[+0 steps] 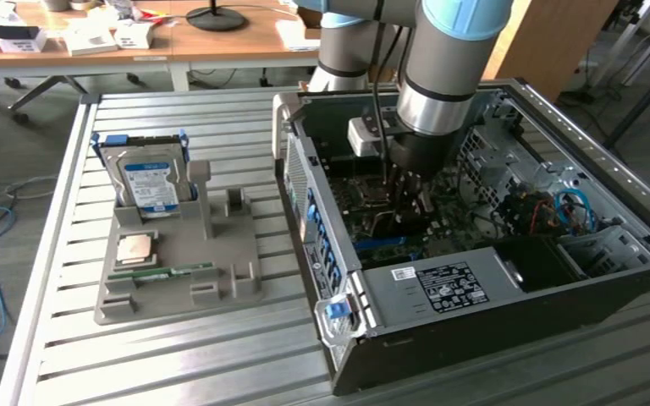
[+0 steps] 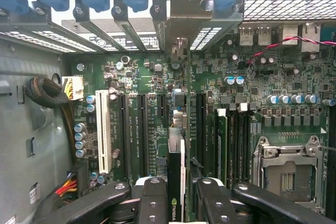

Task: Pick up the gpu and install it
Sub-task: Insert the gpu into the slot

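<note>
My gripper [image 2: 181, 203] is shut on the gpu [image 2: 176, 171], which I see edge-on as a thin dark card with a small logo between the two black fingers [image 2: 152, 198]. The card stands upright over the green motherboard [image 2: 147, 77], in line with a long black expansion slot. Its silver bracket [image 2: 178, 51] reaches toward the slot openings in the case's rear wall. In the exterior view the gripper [image 1: 399, 211] is lowered deep inside the open computer case [image 1: 438, 288], over the motherboard.
A grey holder [image 1: 179, 279] on the slatted table at the exterior view's left carries a hard drive [image 1: 150, 182], a processor chip [image 1: 135, 247] and a memory stick [image 1: 173, 272]. Inside the case are a white slot [image 2: 103, 129], a processor socket [image 2: 286, 174] and cable bundles [image 2: 44, 90].
</note>
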### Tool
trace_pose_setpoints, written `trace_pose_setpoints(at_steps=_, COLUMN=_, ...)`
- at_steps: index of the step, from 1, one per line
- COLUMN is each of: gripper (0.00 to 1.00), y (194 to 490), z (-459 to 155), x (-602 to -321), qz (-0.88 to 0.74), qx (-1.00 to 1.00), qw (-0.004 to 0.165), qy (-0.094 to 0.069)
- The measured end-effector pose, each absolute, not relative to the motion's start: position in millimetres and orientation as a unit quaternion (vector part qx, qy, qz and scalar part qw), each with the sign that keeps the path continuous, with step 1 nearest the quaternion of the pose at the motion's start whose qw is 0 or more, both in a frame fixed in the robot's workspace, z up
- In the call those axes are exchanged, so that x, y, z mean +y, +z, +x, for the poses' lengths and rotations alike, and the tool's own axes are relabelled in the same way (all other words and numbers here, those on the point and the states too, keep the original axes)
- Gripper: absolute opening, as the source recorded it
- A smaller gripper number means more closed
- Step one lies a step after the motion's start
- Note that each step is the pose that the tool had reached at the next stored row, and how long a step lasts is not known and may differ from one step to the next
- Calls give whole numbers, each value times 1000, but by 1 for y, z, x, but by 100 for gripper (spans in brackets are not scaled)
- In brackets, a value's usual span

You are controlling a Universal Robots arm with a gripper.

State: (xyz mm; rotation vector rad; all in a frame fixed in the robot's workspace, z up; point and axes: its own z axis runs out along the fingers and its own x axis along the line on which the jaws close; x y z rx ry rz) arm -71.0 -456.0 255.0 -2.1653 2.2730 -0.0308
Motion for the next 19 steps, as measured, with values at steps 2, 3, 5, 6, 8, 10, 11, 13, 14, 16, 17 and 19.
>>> trace_pose_setpoints(at_steps=2, gripper=26, y=255, z=-72, x=-456, qz=-690, qx=724, qw=1, qy=-10)
trace_pose_setpoints(at_steps=3, gripper=26, y=255, z=-72, x=-456, qz=-690, qx=724, qw=1, qy=-10)
trace_pose_setpoints(at_steps=5, gripper=26, y=255, z=-72, x=-456, qz=-690, qx=724, qw=1, qy=-10)
trace_pose_setpoints(at_steps=6, gripper=26, y=255, z=-72, x=-456, qz=-690, qx=724, qw=1, qy=-10)
trace_pose_setpoints(at_steps=8, gripper=26, y=254, z=-73, x=-456, qz=-690, qx=724, qw=1, qy=-10)
trace_pose_setpoints(at_steps=10, gripper=26, y=254, z=-73, x=-456, qz=-690, qx=724, qw=1, qy=-10)
trace_pose_setpoints(at_steps=11, gripper=26, y=254, z=-73, x=-455, qz=-690, qx=724, qw=1, qy=-10)
trace_pose_setpoints(at_steps=13, gripper=26, y=253, z=-73, x=-455, qz=-690, qx=724, qw=1, qy=-10)
trace_pose_setpoints(at_steps=14, gripper=26, y=253, z=-73, x=-455, qz=-690, qx=724, qw=1, qy=-10)
trace_pose_setpoints(at_steps=16, gripper=26, y=252, z=-73, x=-455, qz=-690, qx=724, qw=1, qy=-10)
trace_pose_setpoints(at_steps=17, gripper=26, y=252, z=-73, x=-455, qz=-690, qx=724, qw=1, qy=-10)
trace_pose_setpoints(at_steps=19, gripper=26, y=252, z=-73, x=-455, qz=-690, qx=724, qw=1, qy=-10)
